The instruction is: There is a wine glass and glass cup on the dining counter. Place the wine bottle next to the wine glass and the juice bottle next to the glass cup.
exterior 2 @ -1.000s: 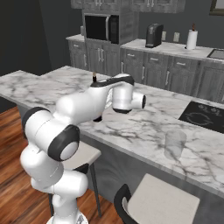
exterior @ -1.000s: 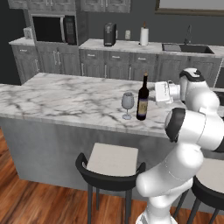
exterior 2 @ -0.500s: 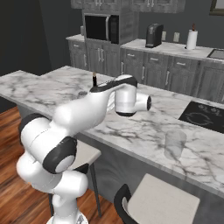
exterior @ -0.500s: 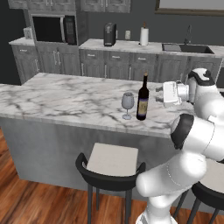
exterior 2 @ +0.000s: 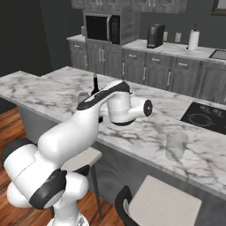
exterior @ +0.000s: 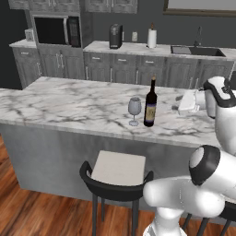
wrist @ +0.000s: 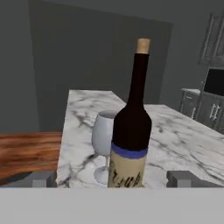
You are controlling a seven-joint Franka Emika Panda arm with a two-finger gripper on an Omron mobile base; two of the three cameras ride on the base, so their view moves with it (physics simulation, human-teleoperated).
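I have drawn my hand back from the wine bottle: a second ago my gripper was just beside it, and now it is well apart, off toward the right end of the dining counter. The bottle has not shifted; it stands upright near the counter's front edge, just beside the wine glass. I judge that half of the task done, so the juice bottle is what remains. The glass cup waits further along the counter, near its front edge and well apart from the pair. I cannot make out the juice bottle.

My jaws are spread as wide as they go, with nothing between them and nothing touching them. From my hand the bottle stands centred ahead, clear of both fingertips, the stemmed glass behind it
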